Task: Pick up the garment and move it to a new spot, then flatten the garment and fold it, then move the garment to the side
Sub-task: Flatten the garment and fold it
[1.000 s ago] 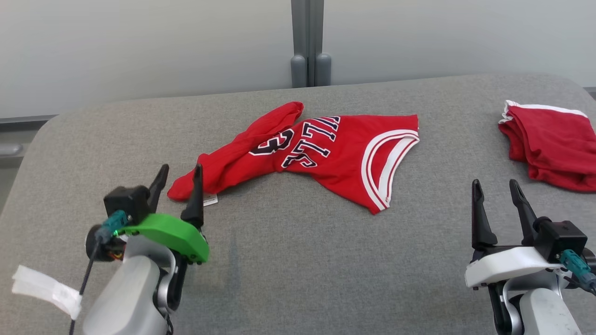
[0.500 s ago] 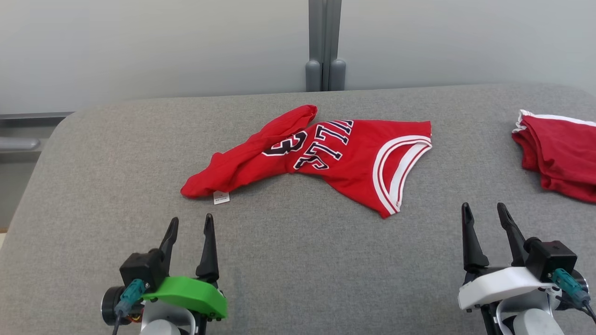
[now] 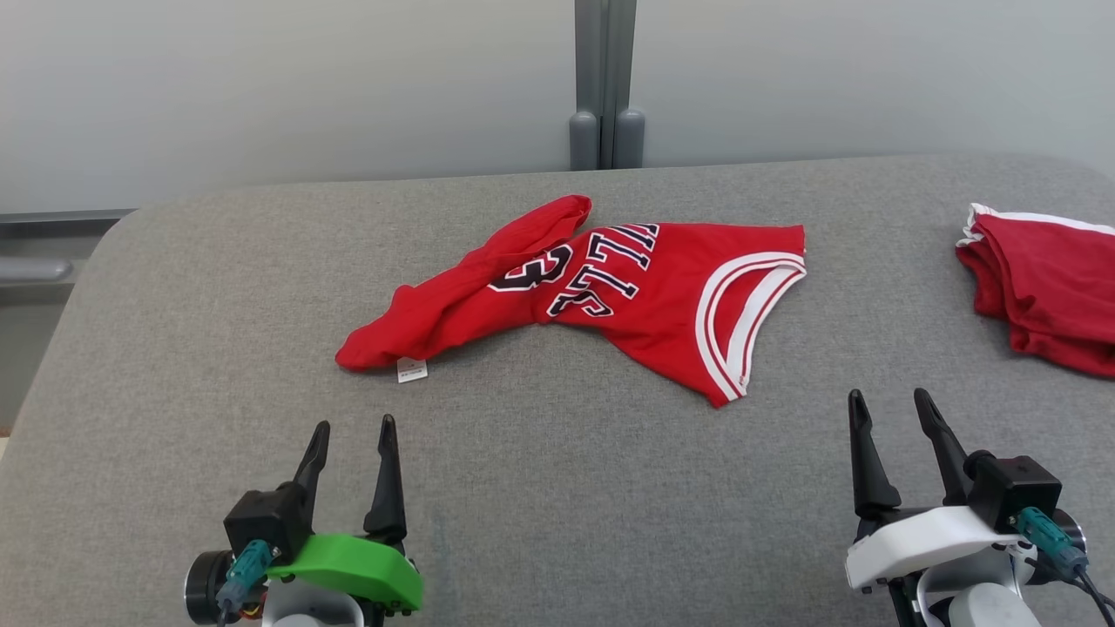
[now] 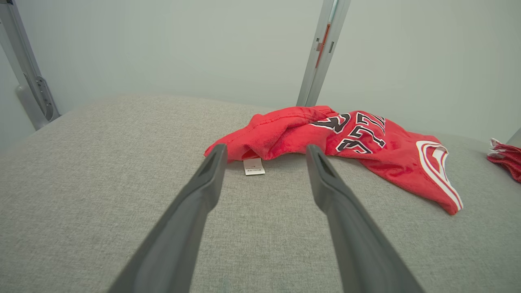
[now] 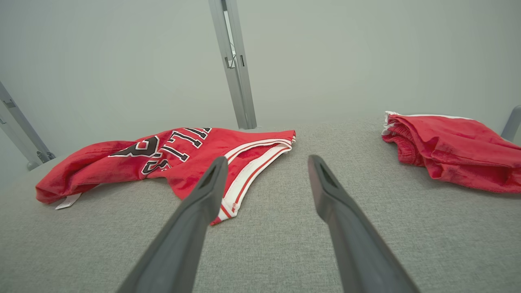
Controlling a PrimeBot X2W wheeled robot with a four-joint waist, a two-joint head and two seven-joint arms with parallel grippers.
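Grey table (image 3: 557, 522), jersey (image 3: 662, 296) lying mid-table, nobody holding it

A second ago the left gripper (image 3: 354, 422) was right up at the jersey's bunched left end. Now it's backed off toward the near edge, jaws apart, nothing in them (the head view shifted a bit too). Right gripper (image 3: 888, 394) is also spread and empty, near the white-trimmed corner but not touching. Reads to me like a reset, so flattening is probably next, since the left half is a rumpled roll. Can't tell how the layers sit under that roll, the lettering is half folded away, the tag (image 3: 411, 370) is too small to read, and the red bundle (image 3: 1045, 287) at right is cut off by the frame.
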